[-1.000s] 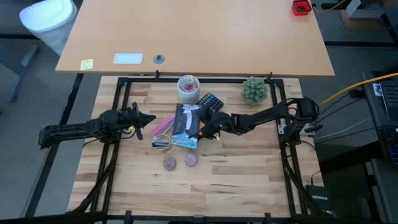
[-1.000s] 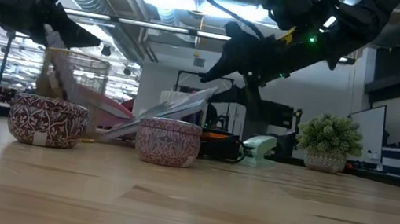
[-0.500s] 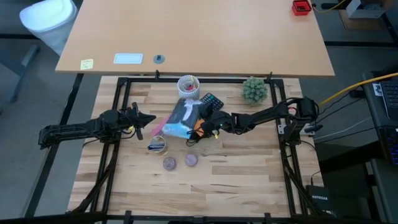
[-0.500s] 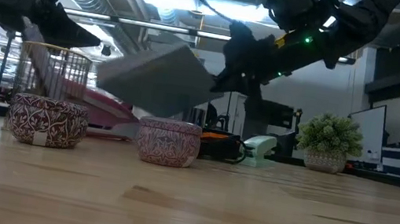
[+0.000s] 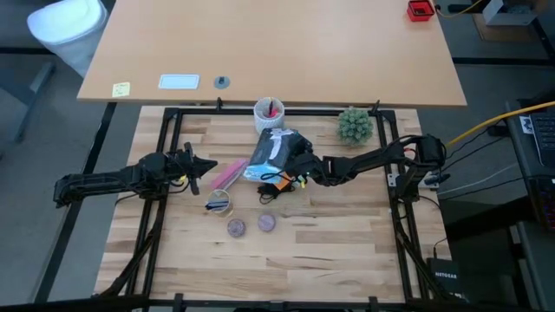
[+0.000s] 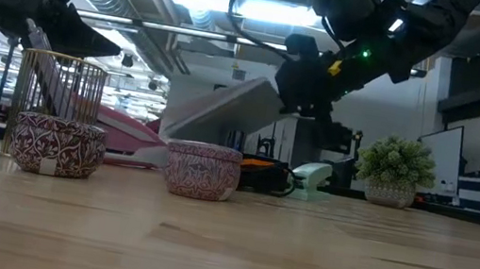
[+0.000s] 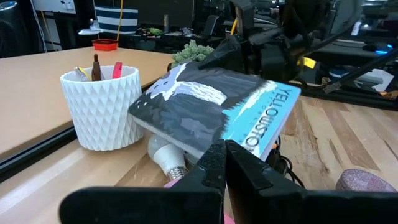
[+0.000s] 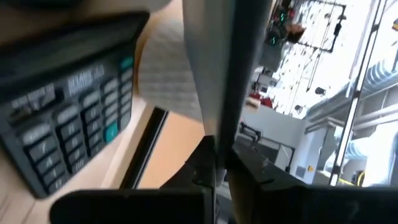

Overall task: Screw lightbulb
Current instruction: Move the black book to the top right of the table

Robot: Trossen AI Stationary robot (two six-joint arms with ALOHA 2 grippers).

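Note:
The lightbulb [image 7: 166,155], white with a silvery screw base, lies on the table under the raised book; the high view hides it. The book [image 5: 273,152] has a dark cover with a blue strip and stands tilted next to the white cup. My right gripper [image 5: 297,163] reaches in from the table's right and is shut on the book. My left gripper [image 5: 211,165] is shut, empty and level at the table's left, pointing toward the book and bulb [image 7: 222,152]. My right gripper pinches the book's edge [image 8: 217,134] on the side toward the right arm, between its two fingers. The fingers come from the table's right, slanting slightly down. That side [image 6: 269,96] is lifted and the book slopes down to the left; whether its low end rests on anything is hidden.
Pens stand in a white patterned cup [image 5: 268,111] at the far edge, and a calculator [image 8: 62,124] lies beside the book. A pink object [image 5: 227,173], a gold wire holder [image 5: 219,204], an orange cable [image 5: 276,184], two purple tins [image 5: 236,227] [image 5: 266,223] and a small plant [image 5: 355,126] are on the table.
My right gripper has shut on the book's edge and its wrist has turned. The book, which was already tilted at the table's middle with its right side raised, has been swung toward the far edge next to the cup, uncovering the orange cable.

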